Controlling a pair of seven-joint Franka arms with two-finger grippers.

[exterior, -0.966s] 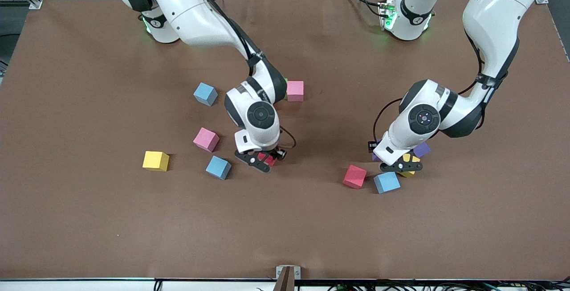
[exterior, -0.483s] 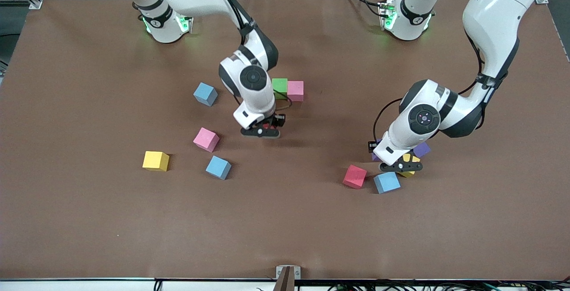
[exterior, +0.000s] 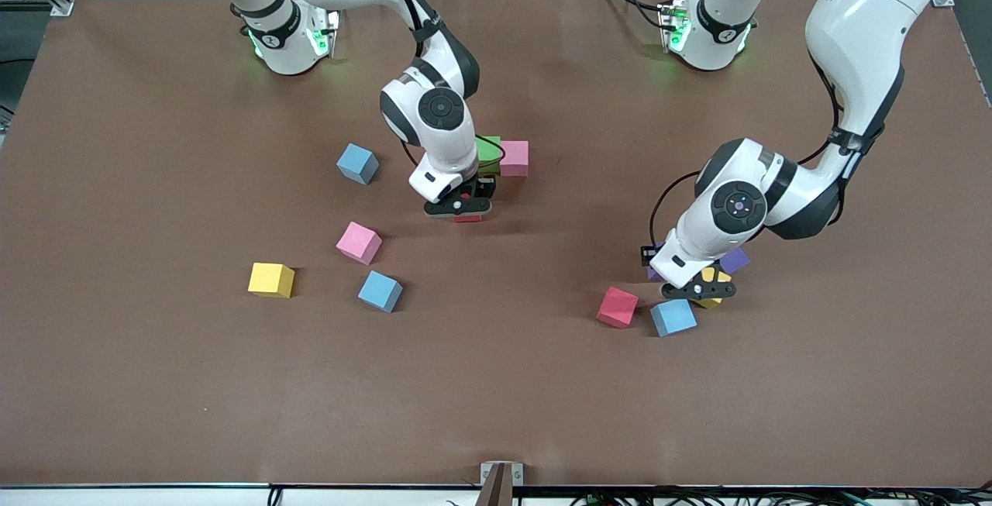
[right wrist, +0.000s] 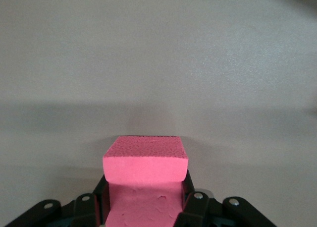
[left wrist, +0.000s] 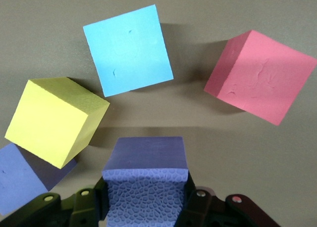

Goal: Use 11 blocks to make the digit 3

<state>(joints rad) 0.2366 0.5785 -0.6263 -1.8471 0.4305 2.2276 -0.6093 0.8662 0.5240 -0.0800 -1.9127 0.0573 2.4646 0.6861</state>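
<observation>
We count twelve blocks. Three are light blue: one (exterior: 358, 163) toward the right arm's end of the table (exterior: 496, 413), a second (exterior: 380, 290) nearer the front camera, and a third (exterior: 673, 318) by the left gripper (exterior: 697, 287). Two are yellow: one (exterior: 271, 280) alone at the right arm's end, the other (exterior: 710, 294) partly under the left gripper. Two are pink: one pink block (exterior: 514, 158) touches the single green block (exterior: 487, 151) side by side, and the other pink block (exterior: 359, 242) lies loose near the second light blue one. Two are red – one red block (exterior: 618, 307) sits just beside the third light blue cube, and the held red block (exterior: 467, 217) is in the right gripper (exterior: 459, 208). Two are purple.

The right gripper's fingers are clamped on that red cube, over bare table just beside the green block. The left gripper is closed on a purple block (left wrist: 146, 172). The left wrist view shows a second purple block (left wrist: 20, 180) next to the yellow one, with a light blue cube and a red one close by.

The digit 3 is not yet formed – only the green and pink pair and the yellow and second purple pair touch.
</observation>
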